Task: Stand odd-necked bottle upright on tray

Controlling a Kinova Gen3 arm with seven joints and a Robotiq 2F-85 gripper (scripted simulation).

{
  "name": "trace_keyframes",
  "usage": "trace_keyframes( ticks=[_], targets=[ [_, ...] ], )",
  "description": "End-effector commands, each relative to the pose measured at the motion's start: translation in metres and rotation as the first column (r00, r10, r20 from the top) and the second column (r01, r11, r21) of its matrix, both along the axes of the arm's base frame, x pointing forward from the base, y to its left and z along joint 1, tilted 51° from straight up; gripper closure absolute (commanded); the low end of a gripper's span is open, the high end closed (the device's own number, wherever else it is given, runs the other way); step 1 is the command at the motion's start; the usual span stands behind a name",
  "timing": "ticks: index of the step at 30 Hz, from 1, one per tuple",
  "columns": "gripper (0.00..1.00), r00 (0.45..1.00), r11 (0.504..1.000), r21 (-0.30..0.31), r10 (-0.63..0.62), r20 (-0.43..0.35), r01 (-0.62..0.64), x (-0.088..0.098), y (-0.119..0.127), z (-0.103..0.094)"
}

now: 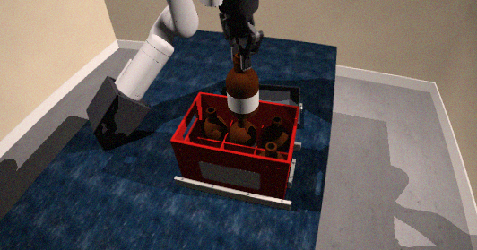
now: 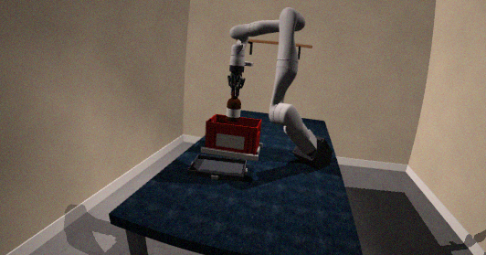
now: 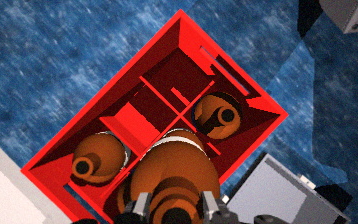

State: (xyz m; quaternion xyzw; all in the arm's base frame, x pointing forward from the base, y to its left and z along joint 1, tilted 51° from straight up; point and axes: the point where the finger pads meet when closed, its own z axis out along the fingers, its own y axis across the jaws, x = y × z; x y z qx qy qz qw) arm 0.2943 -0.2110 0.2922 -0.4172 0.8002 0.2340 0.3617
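Note:
My gripper (image 1: 240, 63) (image 2: 235, 94) (image 3: 176, 207) is shut on the neck of a brown bottle (image 1: 242, 81) (image 2: 234, 104) (image 3: 180, 167) with a white label. The bottle hangs upright over the red crate (image 1: 188, 165) (image 2: 210, 136) (image 3: 192, 45), its base near rim level. Several other brown bottles stand in the crate: one at the left (image 1: 211, 125) (image 3: 215, 117), one in the middle (image 1: 241, 134), and two at the right, the rear one (image 1: 277, 134) (image 3: 97, 157) and the front one (image 1: 271, 150). The grey tray (image 1: 280, 97) (image 2: 216, 165) (image 3: 275, 185) holds nothing visible. Neck thicknesses cannot be compared clearly.
A pale rail (image 1: 233, 193) lies along one long side of the crate, and another rail (image 2: 228, 153) lies between crate and tray. Small pale blocks stand by the crate and tray. The robot's base (image 1: 117, 116) (image 2: 322, 152) stands on the blue table (image 1: 134, 214) (image 2: 283, 209).

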Motion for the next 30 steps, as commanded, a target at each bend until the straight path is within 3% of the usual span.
trace_keyframes(
  ticks=[1,30],
  targets=[
    [1.00,1.000,1.000,-0.007,-0.005,-0.003,0.005,-0.004,0.003,0.004],
    [1.00,1.000,1.000,-0.007,-0.005,-0.003,0.005,-0.024,0.055,0.046]
  ],
)
